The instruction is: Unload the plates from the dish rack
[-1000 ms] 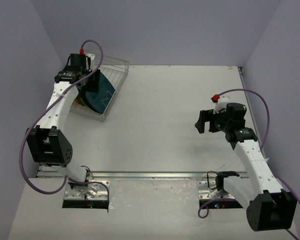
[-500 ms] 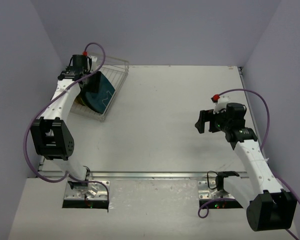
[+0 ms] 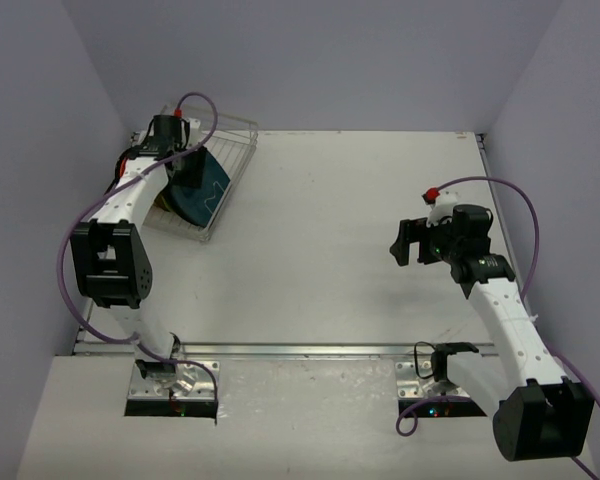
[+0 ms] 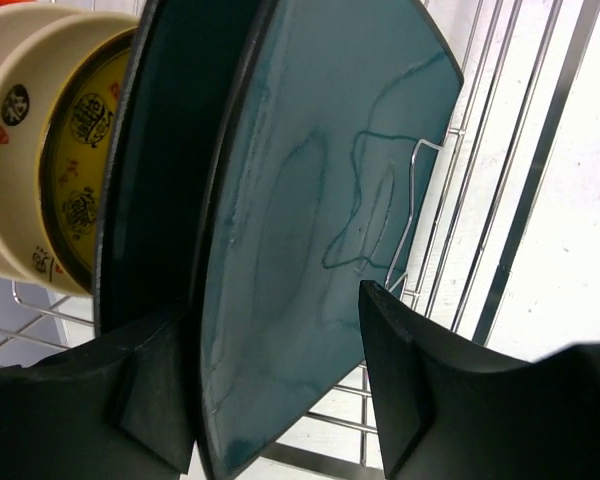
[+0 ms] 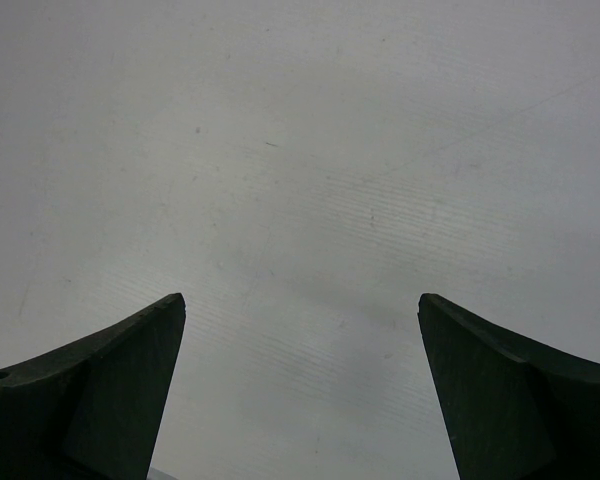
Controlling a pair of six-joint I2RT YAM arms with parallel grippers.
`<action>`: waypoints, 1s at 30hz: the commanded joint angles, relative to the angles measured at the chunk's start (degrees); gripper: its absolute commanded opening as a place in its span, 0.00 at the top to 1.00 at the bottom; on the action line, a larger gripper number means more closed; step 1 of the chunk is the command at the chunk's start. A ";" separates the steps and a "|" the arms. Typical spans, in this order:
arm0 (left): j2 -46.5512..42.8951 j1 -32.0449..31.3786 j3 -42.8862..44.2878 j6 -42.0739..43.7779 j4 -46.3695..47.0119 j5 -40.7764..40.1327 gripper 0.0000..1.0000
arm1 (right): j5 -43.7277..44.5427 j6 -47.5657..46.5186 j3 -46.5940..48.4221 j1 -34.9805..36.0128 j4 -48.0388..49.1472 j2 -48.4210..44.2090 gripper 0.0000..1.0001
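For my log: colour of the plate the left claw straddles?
Dark teal rounded-square plate; left wrist view.

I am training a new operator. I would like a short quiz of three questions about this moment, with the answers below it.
1. True or false: the right gripper holds a plate.
2. Which plate stands between the fingers of the left gripper? A) the cream one B) the dark teal plate C) the orange-red one
3. In the top view, in which part of the table does the dish rack stand?

Key:
1. False: it is open over the bare table.
2. B.
3. The far left corner.
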 commanded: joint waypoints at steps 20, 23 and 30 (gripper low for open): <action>-3.95 2.33 -1.68 2.03 7.33 3.98 0.86 | -1.74 -0.32 3.43 0.13 0.72 1.41 0.01; -4.66 2.33 -1.28 2.42 7.33 1.77 0.97 | -1.70 -0.50 3.25 0.09 0.72 1.11 0.01; -6.41 2.37 -0.80 2.64 7.28 0.33 1.00 | -1.96 -0.41 3.12 0.13 0.89 1.15 0.01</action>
